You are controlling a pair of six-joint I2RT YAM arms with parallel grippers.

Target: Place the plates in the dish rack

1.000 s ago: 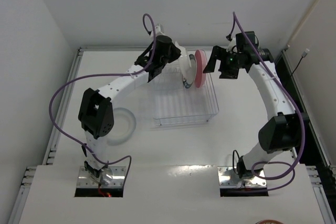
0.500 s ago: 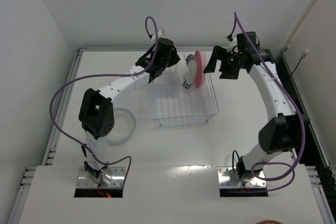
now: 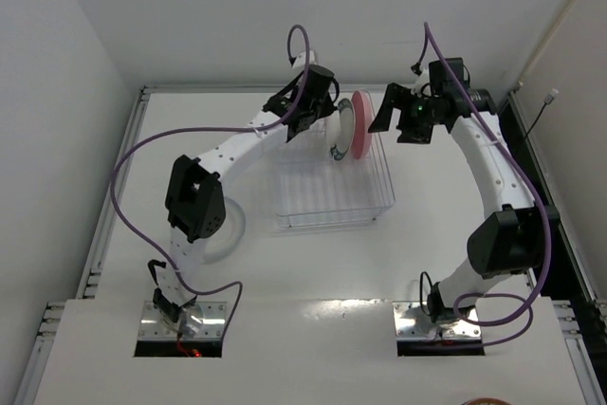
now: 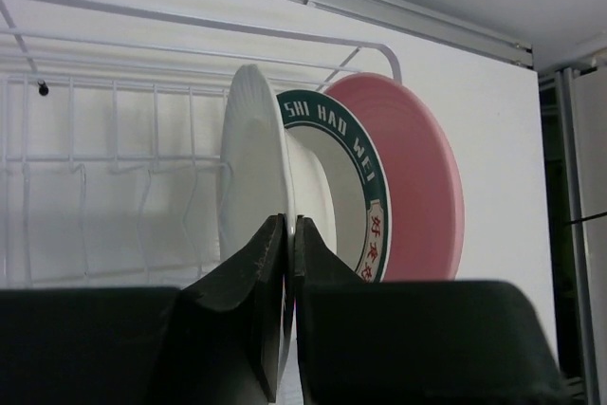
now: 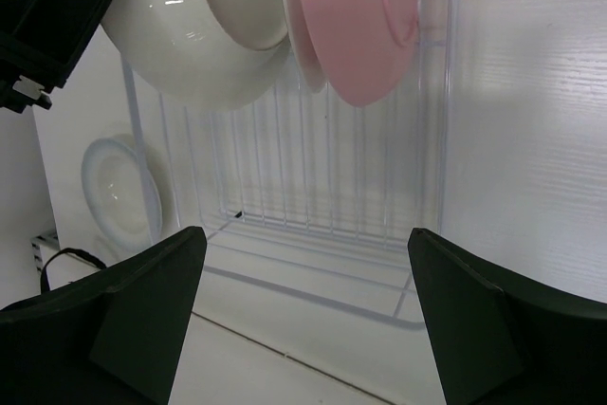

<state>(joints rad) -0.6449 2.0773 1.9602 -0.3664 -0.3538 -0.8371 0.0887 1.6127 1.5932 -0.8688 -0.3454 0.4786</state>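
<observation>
My left gripper [image 3: 327, 117] is shut on the rim of an opaque white plate [image 4: 248, 158]. It holds the plate upright over the far end of the white wire dish rack [image 3: 332, 187], right beside the teal-rimmed plate [image 4: 358, 177]. The pink plate [image 4: 422, 177] stands behind that one. In the left wrist view the fingertips [image 4: 275, 234] pinch the plate's edge. My right gripper [image 3: 384, 109] is open and empty just right of the pink plate [image 3: 361, 125]. A clear plate [image 3: 230, 225] lies on the table, partly hidden by the left arm.
The rack's near rows of prongs [image 5: 313, 187] stand bare in the right wrist view, under the pink plate [image 5: 356, 16] and the held plate [image 5: 190, 54]. The table's raised metal edge [image 4: 379, 16] runs just beyond the rack. White walls enclose the table.
My left arm has swung to the right and lowered the white plate a little beside the teal-rimmed plate in the rack. The right arm has stayed still.
</observation>
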